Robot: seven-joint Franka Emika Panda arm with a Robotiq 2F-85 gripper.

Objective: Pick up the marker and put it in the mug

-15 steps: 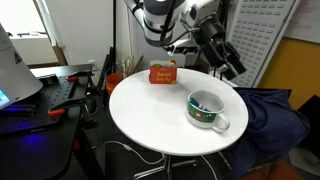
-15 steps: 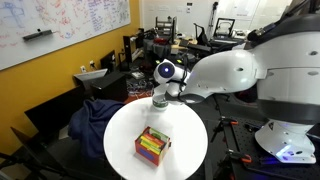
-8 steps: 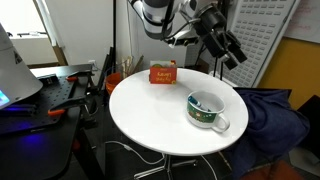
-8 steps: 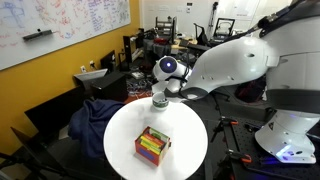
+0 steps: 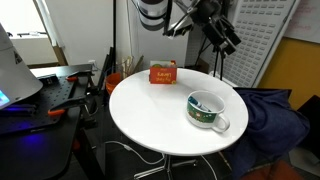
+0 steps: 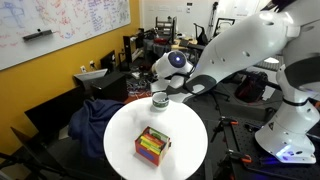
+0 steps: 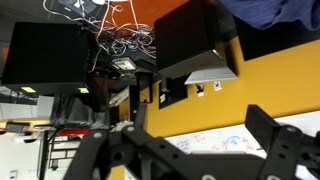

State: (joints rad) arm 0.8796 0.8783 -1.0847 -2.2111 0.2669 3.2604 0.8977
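Mug (image 5: 205,109) sits upright on the round white bench (image 5: 150,122), handle toward the near edge in an exterior view. There's a marker inside it. Orange-red box (image 5: 163,72) is at the bench's far side, well apart from the mug. Tool (image 7: 195,120) is high above the bench; wrist view shows jaws spread wide with nothing between them.
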